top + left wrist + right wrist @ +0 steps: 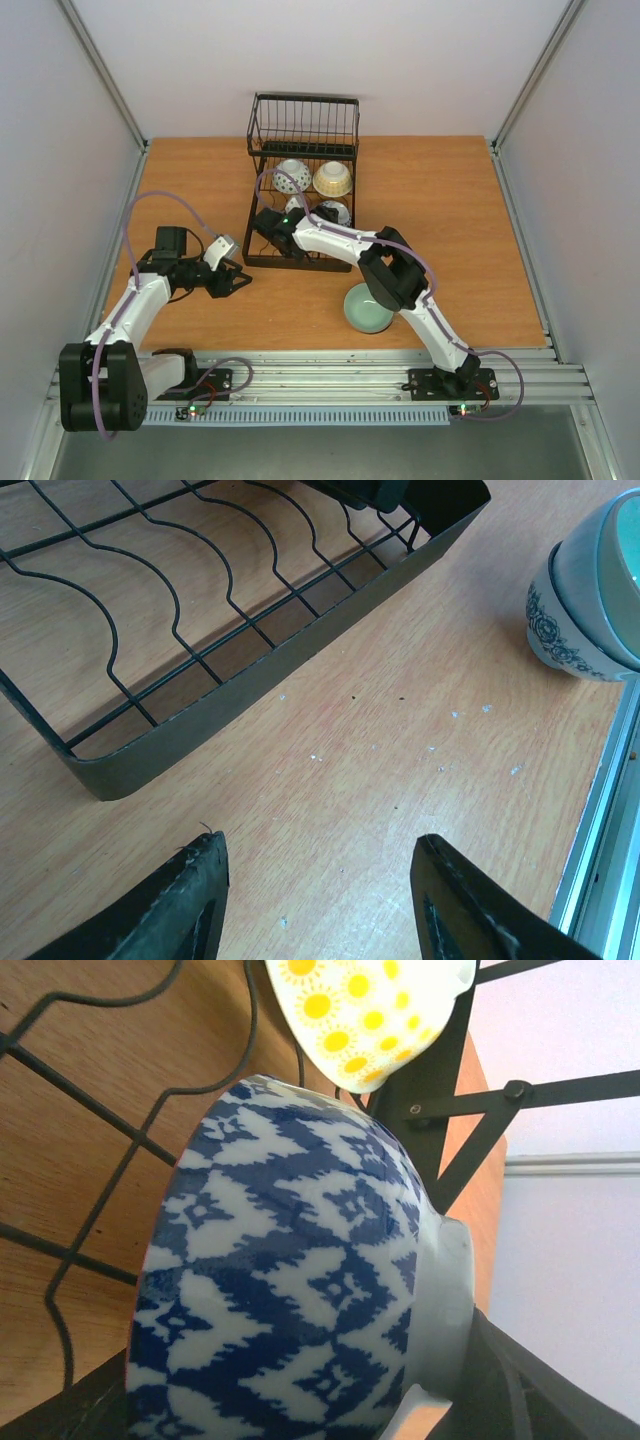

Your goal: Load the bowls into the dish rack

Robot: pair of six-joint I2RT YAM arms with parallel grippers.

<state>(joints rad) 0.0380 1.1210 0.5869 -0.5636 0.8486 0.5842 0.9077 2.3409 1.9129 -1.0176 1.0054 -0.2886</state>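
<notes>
Rack [300, 262] wires hem right gripper [268, 228], seemingly gripping blue bowl [290, 1290]; left gripper [320, 890] gapes empty.

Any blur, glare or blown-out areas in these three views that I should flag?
Top external: evenly lit and sharp, no glare on the dish rack. Left wrist: rack wires and table crisp, the left gripper a little soft at the bottom edge. Right wrist: the blue-and-white bowl fills the frame at close range, pattern readable; the wall behind is washed out to near white.
</notes>
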